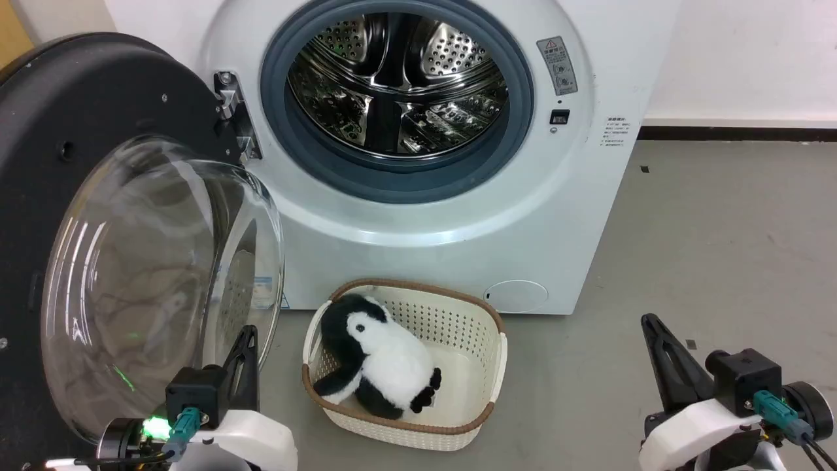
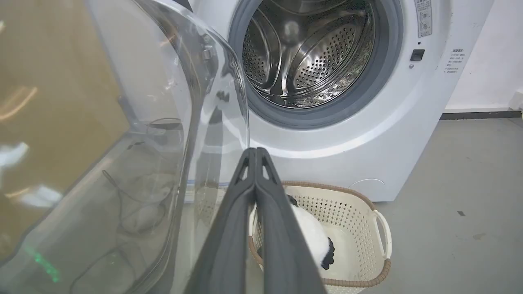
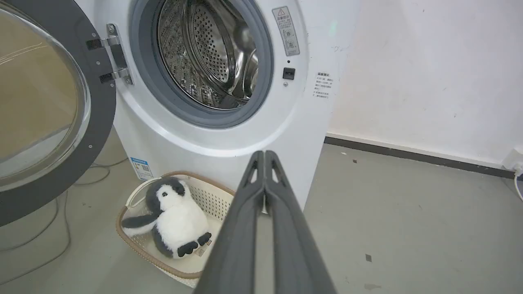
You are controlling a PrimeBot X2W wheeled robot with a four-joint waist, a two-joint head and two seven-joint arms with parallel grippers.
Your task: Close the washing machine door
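The white washing machine (image 1: 575, 163) (image 2: 367, 143) (image 3: 310, 118) faces me with its steel drum (image 1: 399, 78) exposed. Its round black door (image 1: 98, 91) (image 3: 96, 139) stands swung wide open on the left, hinged at the machine's left side, its clear glass bowl (image 1: 157, 281) (image 2: 143, 143) bulging toward me. My left gripper (image 1: 247, 335) (image 2: 256, 152) is shut and empty, low at the left, its tips right by the lower edge of the glass bowl. Low at the right, my right gripper (image 1: 649, 322) (image 3: 264, 154) is shut and empty above the floor, away from the door.
A cream basket (image 1: 484, 366) (image 2: 380, 245) (image 3: 135, 241) holding a plush penguin (image 1: 379, 356) (image 3: 175, 216) stands on the grey floor right in front of the machine. Cables (image 3: 61, 241) lie on the floor under the door. The floor to the right runs to a white wall (image 3: 429, 77).
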